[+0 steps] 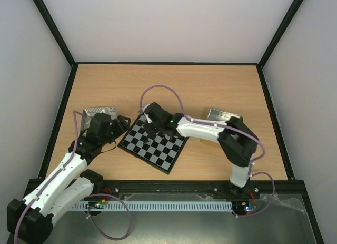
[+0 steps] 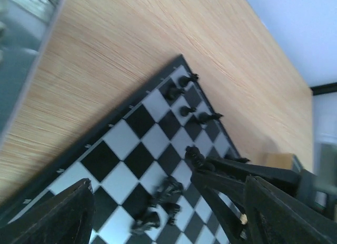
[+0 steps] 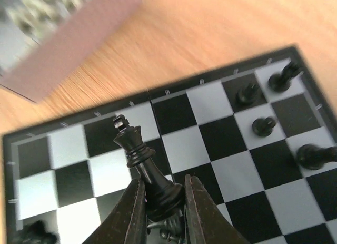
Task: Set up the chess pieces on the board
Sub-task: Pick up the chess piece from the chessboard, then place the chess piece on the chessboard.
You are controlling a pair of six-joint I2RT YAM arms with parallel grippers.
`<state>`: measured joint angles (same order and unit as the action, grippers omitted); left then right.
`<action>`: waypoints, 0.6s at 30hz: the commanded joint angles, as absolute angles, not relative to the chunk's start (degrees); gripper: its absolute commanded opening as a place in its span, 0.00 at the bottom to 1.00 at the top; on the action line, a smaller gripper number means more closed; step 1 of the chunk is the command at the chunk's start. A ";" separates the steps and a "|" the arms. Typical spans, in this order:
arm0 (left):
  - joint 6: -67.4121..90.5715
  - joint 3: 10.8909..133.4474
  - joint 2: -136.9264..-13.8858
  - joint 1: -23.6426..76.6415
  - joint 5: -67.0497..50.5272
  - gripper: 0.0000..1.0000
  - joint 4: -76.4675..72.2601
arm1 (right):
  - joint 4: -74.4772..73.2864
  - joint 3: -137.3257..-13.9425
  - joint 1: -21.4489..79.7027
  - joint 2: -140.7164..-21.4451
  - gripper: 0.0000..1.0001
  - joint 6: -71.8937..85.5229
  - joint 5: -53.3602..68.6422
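Note:
The board lies tilted between the two arms. My right gripper is shut on the base of a black king and holds it slanted above the board's squares; from above it hangs over the board's far part. My left gripper is open and empty at the board's left corner; its fingers frame the board. A few black pieces stand along one edge, and others lie in a heap mid-board. More pieces stand at the right.
A metal tray sits behind my left gripper, and another tray lies right of the board under the right arm. A blurred box edge shows beyond the board. The right arm's gripper crosses the left wrist view.

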<state>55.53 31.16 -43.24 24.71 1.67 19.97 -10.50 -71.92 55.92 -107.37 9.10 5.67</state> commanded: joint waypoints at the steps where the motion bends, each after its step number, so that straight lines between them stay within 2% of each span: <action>1: 56.81 31.23 -45.43 21.24 -15.09 0.80 11.03 | 0.50 -65.83 56.20 -97.33 0.05 10.91 7.06; 7: 54.00 32.91 -46.89 19.38 -29.70 0.83 3.79 | 8.98 -55.76 56.19 -86.99 0.07 13.05 11.36; 12: 51.19 35.19 -49.37 19.35 -37.11 0.76 3.22 | 10.74 -52.85 56.25 -82.61 0.08 14.13 13.67; 14: 50.32 35.56 -50.42 19.34 -37.75 0.71 4.07 | 10.67 -52.69 56.16 -81.94 0.08 14.22 13.47; 18: 49.82 35.75 -53.38 19.26 -38.88 0.48 4.67 | 10.82 -52.26 56.19 -81.39 0.08 14.48 14.08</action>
<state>51.40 34.39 -51.09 19.57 -34.20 5.06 7.94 -53.36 55.92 -83.29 13.58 13.15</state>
